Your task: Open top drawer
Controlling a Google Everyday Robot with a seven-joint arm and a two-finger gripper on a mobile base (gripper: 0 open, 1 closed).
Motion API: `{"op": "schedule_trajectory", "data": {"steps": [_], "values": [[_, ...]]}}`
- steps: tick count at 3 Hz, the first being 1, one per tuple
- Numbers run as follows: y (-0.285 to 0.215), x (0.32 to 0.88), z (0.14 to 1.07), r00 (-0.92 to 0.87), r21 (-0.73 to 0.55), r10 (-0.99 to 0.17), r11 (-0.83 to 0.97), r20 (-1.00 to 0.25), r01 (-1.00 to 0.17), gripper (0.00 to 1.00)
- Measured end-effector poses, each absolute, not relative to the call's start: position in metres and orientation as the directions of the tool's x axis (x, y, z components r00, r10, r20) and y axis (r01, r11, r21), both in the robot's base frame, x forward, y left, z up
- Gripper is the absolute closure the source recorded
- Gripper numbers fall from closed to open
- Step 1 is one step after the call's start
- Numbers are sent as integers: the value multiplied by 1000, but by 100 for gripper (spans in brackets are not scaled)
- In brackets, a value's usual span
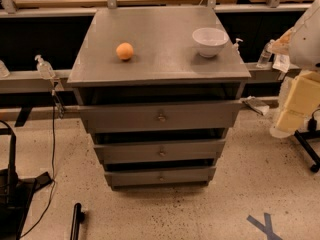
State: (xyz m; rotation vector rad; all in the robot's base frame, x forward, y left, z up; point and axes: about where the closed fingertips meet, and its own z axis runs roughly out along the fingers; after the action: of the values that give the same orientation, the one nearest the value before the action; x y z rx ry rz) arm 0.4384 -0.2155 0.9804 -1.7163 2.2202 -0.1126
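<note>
The grey metal cabinet (160, 44) stands in the middle of the camera view. Its top drawer (125, 118) is the widest one, with a flat grey front and a small round knob (161, 117) at its centre. A dark gap shows between the drawer front and the cabinet top. Two narrower drawers (130, 151) (130, 176) sit below it. My arm comes in at the right edge, and my gripper (290, 116) hangs to the right of the cabinet at a height above its top, apart from it and holding nothing that I can see.
An orange ball (125, 51) and a white bowl (210, 41) rest on the cabinet top. Small bottles (44, 67) (265, 54) stand on the rail behind. A cable and a black stand (12, 184) are at the lower left. A blue tape X (265, 226) marks the floor.
</note>
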Motion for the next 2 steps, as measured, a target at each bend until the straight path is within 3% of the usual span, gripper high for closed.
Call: {"op": "schedule_trajectory", "data": {"steps": [2], "values": [[-208,444,968,-217,-269,-944,282,-247,-921,0]]}}
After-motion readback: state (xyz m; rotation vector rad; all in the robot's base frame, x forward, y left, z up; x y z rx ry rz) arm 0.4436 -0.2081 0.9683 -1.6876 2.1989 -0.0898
